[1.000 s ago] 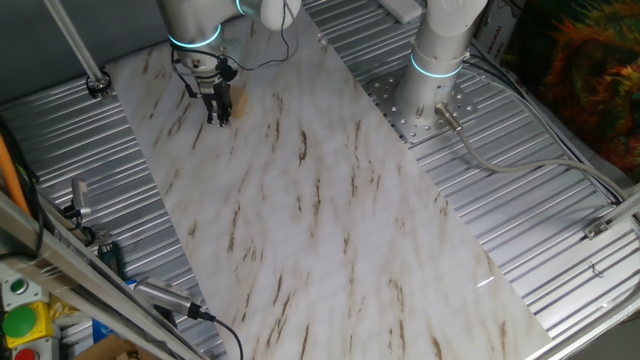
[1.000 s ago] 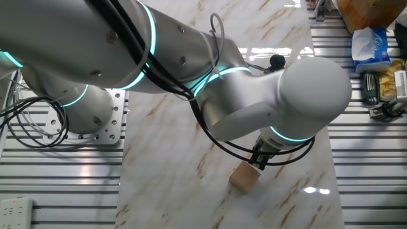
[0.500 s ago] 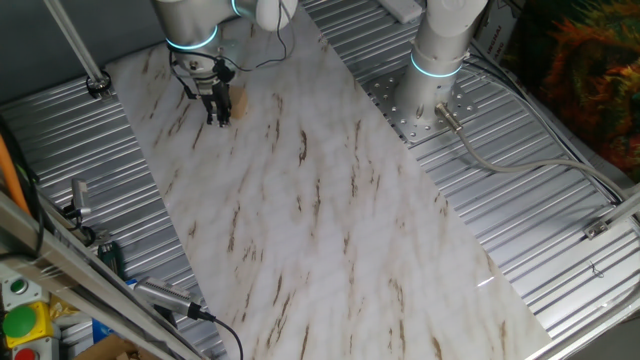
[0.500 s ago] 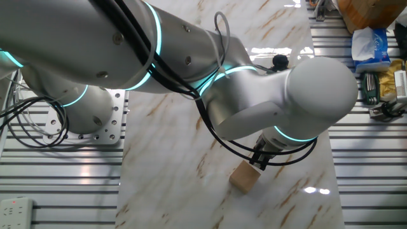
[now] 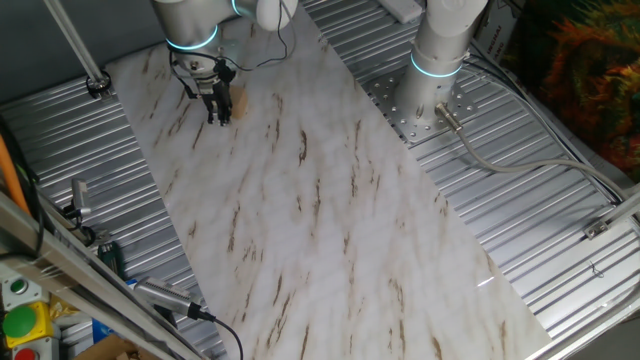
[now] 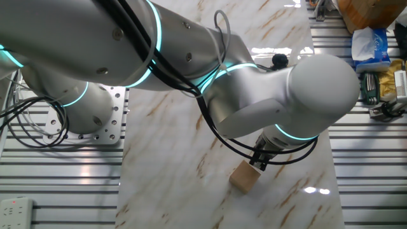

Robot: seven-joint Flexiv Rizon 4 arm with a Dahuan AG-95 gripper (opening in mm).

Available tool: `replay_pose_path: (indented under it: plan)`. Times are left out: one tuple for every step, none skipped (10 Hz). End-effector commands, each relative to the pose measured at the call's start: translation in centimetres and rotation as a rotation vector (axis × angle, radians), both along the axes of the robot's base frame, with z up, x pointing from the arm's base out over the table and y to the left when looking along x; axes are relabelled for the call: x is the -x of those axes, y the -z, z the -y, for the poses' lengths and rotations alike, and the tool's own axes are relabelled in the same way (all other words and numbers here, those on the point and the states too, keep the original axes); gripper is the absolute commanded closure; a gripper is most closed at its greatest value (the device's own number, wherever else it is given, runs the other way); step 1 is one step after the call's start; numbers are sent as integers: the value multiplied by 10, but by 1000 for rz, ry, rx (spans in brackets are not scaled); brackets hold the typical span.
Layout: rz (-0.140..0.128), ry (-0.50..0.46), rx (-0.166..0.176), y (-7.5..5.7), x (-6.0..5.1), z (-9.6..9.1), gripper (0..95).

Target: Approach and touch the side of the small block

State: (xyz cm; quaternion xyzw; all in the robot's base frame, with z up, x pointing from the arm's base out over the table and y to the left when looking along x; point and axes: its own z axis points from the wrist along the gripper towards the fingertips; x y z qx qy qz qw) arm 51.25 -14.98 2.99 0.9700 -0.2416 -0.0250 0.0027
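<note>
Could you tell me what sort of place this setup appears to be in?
Most likely a robotics lab bench: a robot arm bolted to a ribbed metal table, a marble-patterned board as its work surface, and tools lying at the edge.

Matt wooden small block on glossy marble tabletop.

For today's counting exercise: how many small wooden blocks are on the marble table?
1. The small block lies on the marble table, right beside the gripper tip. The arm covers part of the table, so another could be hidden.
</note>
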Motion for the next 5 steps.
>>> replay_pose_path:
  plan:
    - [2, -6, 6, 0, 1, 1, 950]
    - [2, -7, 7, 0, 2, 1, 950]
    - [2, -11, 8, -1, 3, 2, 950]
    - [3, -13, 8, -1, 3, 3, 950]
    - [3, -20, 10, -1, 4, 4, 950]
